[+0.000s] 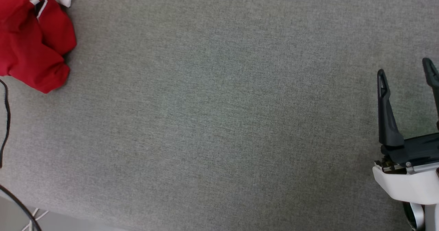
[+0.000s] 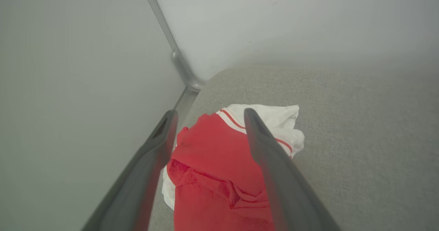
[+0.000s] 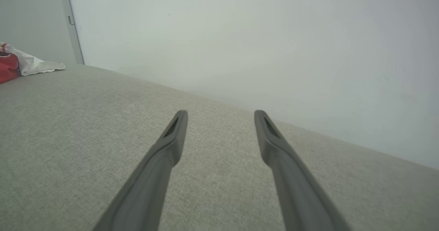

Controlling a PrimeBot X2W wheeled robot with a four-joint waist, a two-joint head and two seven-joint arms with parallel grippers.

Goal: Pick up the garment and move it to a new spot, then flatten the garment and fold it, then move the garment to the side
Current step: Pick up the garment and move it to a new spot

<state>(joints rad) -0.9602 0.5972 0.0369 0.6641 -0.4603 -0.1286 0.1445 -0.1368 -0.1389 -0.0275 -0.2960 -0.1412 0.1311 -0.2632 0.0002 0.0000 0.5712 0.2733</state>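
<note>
A crumpled red-and-white jersey T-shirt (image 1: 31, 49) lies in the grey fabric surface's (image 1: 219, 121) far left corner. The left gripper (image 2: 210, 116) points at it and the right gripper (image 1: 404, 68) hovers near the right edge, both with fingers apart.

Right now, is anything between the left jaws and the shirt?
Nothing visible. The left jaws stand open and point straight at the crumpled shirt, with no object between them. The shirt lies near a corner of the grey surface.
</note>
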